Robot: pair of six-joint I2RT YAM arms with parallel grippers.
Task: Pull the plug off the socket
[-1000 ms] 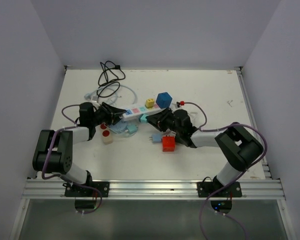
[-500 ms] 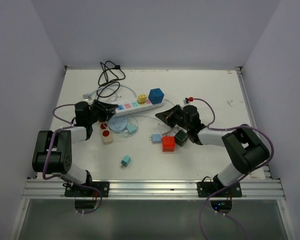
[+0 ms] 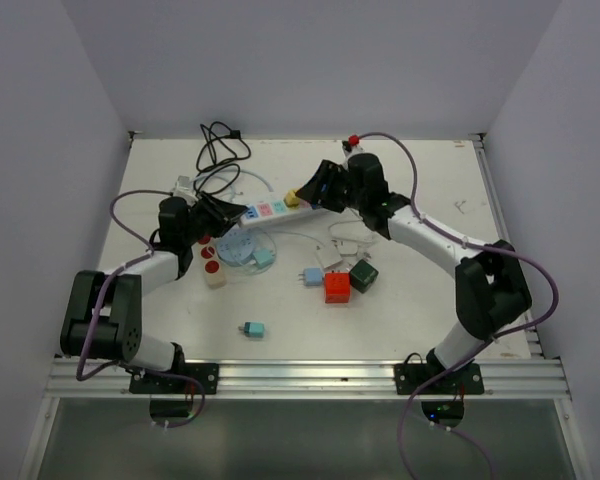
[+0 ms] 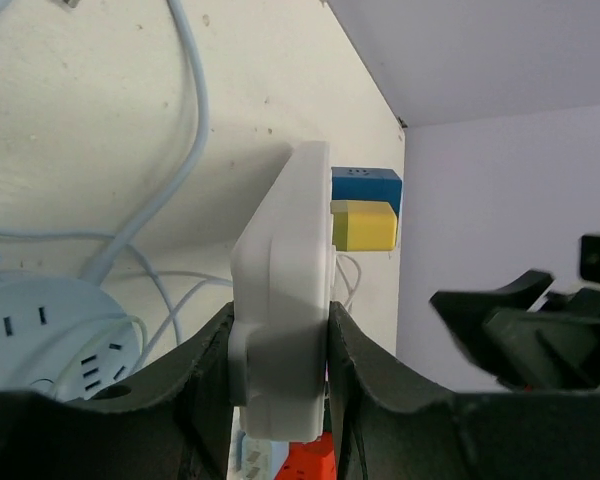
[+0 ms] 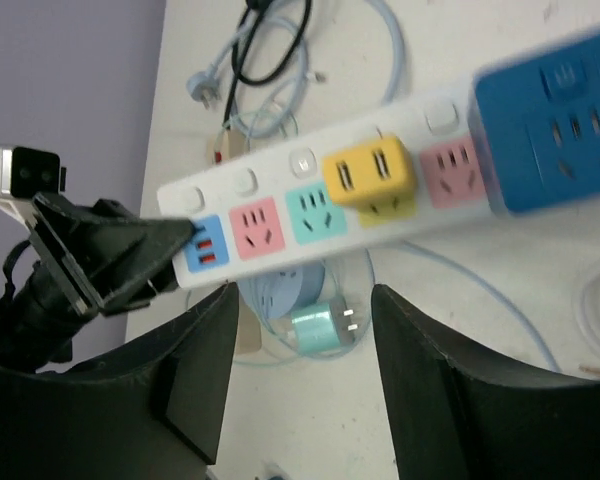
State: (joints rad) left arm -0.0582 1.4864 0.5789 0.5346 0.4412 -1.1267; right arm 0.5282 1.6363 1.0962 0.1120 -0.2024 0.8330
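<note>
Yellow plug and blue plug sit in the strip, unpulled; left gripper clamps its end, right gripper hovers above, fingers wide.

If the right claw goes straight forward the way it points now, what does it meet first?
The right claw, open, would most likely meet the long white plastic power strip, near the yellow cube-shaped plug seated in it; depth is unclear.

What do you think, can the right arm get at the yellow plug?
Probably yes. The right gripper hovers open close over the yellow plug with nothing in between, and the left gripper clamps the power strip by its end.
</note>
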